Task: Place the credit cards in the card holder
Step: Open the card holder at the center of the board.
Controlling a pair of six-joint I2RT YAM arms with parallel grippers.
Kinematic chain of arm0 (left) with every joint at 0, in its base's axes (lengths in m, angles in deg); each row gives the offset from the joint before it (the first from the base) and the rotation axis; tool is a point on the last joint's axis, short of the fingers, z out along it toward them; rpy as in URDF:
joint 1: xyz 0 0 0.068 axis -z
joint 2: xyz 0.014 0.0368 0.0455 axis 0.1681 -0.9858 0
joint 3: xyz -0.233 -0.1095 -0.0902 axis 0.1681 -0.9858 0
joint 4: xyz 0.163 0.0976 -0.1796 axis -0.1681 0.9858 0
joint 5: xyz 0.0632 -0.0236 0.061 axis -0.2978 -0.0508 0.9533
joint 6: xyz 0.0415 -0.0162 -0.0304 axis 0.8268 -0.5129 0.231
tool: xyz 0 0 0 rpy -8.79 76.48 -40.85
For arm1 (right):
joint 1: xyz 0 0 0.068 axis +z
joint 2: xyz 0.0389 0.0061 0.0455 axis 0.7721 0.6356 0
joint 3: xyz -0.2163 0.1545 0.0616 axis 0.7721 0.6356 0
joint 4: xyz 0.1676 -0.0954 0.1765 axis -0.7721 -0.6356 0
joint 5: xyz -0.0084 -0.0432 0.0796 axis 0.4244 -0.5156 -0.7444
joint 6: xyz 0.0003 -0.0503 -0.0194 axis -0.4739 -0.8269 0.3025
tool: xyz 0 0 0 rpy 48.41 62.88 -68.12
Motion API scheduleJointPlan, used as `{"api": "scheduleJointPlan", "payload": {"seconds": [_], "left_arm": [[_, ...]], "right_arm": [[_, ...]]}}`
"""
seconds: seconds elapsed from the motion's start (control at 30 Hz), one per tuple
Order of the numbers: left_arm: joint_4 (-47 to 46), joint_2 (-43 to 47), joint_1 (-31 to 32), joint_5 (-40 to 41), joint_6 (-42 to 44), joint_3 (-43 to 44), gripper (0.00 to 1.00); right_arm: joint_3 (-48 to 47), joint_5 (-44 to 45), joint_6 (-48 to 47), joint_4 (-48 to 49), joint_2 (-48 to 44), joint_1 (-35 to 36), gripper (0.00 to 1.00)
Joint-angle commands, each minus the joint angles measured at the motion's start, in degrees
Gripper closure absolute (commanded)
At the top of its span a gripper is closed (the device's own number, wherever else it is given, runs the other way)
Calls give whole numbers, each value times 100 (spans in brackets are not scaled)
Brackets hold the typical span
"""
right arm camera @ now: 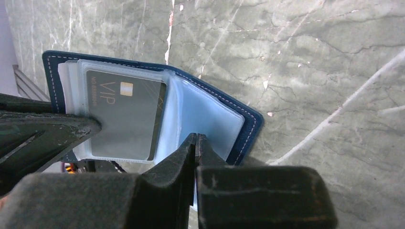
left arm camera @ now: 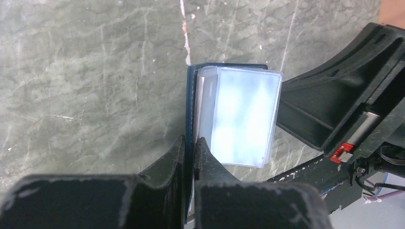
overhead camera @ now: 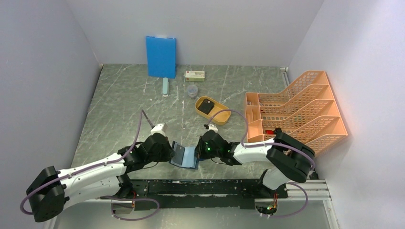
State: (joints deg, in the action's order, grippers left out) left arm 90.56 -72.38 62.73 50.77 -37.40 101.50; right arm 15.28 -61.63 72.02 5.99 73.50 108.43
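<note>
A: Any sign of the card holder (overhead camera: 184, 155)?
B: Yep, spread open right between the two grippers.
A: And the left gripper (left arm camera: 190, 143)?
B: Clamped tight on its navy cover edge. Same with the right gripper (right arm camera: 196, 140), pinching a clear sleeve just beside the black VIP card (right arm camera: 126, 119).

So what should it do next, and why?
Probably the right gripper should let go and fetch the dark card from the yellow tray: both grippers pinch the open card holder, the VIP card sits in its sleeve, and the left gripper could hold alone.
</note>
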Motion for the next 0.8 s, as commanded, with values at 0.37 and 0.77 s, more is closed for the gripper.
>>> {"api": "scheduleJointPlan", "payload": {"seconds": [0.37, 0.77], "left_arm": [[554, 274, 9, 568, -999, -534, 95], [837, 470, 12, 734, -1371, -682, 95]], "right_arm": [[831, -714, 603, 751, -267, -370, 81], [1251, -951, 914, 1671, -446, -436, 72]]}}
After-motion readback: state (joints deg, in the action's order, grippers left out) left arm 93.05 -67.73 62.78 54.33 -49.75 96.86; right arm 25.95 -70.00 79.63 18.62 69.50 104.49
